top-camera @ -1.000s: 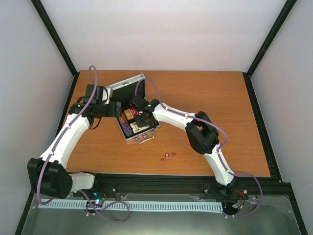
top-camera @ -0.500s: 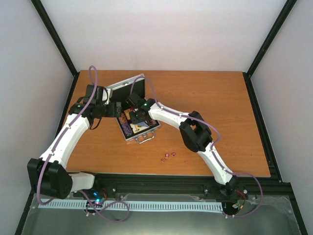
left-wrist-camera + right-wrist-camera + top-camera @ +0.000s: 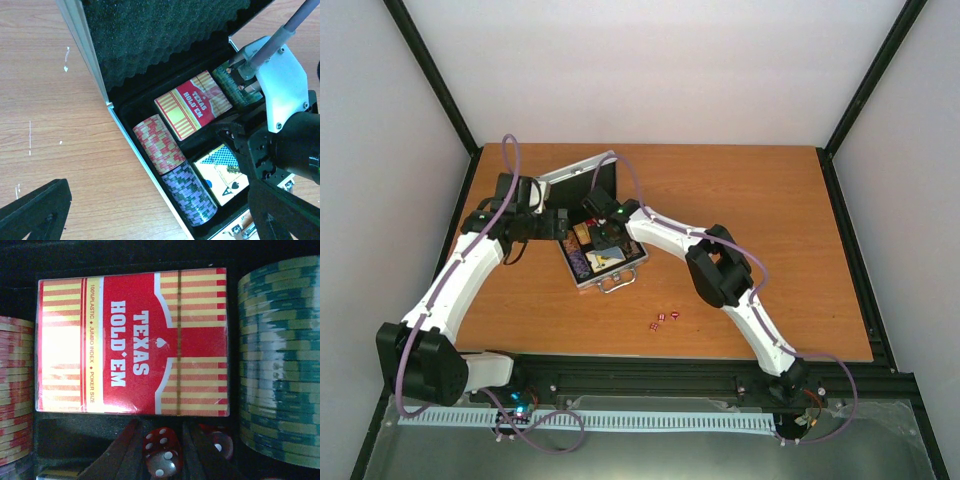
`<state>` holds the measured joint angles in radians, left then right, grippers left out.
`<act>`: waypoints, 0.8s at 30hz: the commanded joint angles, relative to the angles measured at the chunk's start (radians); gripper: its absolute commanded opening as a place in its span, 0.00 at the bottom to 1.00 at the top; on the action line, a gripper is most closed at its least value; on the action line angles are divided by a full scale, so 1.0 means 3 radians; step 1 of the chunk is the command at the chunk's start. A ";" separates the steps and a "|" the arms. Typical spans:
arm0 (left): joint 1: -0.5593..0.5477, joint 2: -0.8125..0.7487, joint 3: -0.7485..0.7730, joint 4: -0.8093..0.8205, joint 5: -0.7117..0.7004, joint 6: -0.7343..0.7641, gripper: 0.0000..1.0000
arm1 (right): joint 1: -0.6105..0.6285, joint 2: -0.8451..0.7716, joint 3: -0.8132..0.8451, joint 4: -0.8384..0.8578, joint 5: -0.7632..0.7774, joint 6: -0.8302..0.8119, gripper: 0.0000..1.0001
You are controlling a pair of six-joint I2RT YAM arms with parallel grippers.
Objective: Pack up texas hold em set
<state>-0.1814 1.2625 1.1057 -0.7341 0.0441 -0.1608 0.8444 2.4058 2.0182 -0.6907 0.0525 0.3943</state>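
Note:
The silver briefcase (image 3: 582, 279) lies open at the table's back left, its black foam lid (image 3: 578, 183) upright. Inside, in the left wrist view, lie the red deck (image 3: 192, 104), the blue-yellow deck (image 3: 220, 172), a red chip stack (image 3: 159, 144), a purple-green stack (image 3: 195, 192) and a green stack (image 3: 239, 90). My right gripper (image 3: 605, 238) reaches into the case and is slightly open around a red die (image 3: 161, 452), just below the red deck (image 3: 132, 342). A second die (image 3: 218, 441) lies beside it. My left gripper (image 3: 548, 222) is open at the case's left edge.
Three red dice (image 3: 661, 320) lie on the wooden table in front of the case, near its handle (image 3: 612, 284). In the left wrist view the right arm's black wrist (image 3: 272, 147) covers the right part of the case.
My right gripper has moved a little left and deeper into the case, and its elbow has swung left. The left arm has stayed still.

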 commanded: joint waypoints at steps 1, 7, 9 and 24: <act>0.0022 0.0029 -0.0009 0.0000 -0.0034 0.0014 1.00 | -0.0023 0.0064 0.0060 -0.0118 0.0068 -0.0060 0.23; 0.0022 0.0038 0.0011 0.0008 -0.0022 0.0002 1.00 | -0.0023 -0.0049 0.0055 -0.0071 -0.0020 -0.0136 0.29; 0.0022 0.0039 0.0016 0.0013 -0.0023 0.0002 1.00 | -0.0018 -0.0110 0.0055 -0.0053 -0.0061 -0.0164 0.30; 0.0022 0.0006 0.0022 0.0013 -0.0015 -0.0045 1.00 | 0.0005 -0.0878 -0.0292 -0.0305 -0.0123 -0.0172 0.56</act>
<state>-0.1814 1.2713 1.1019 -0.7338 0.0441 -0.1616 0.8421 2.2459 1.9930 -0.7303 -0.0010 0.3374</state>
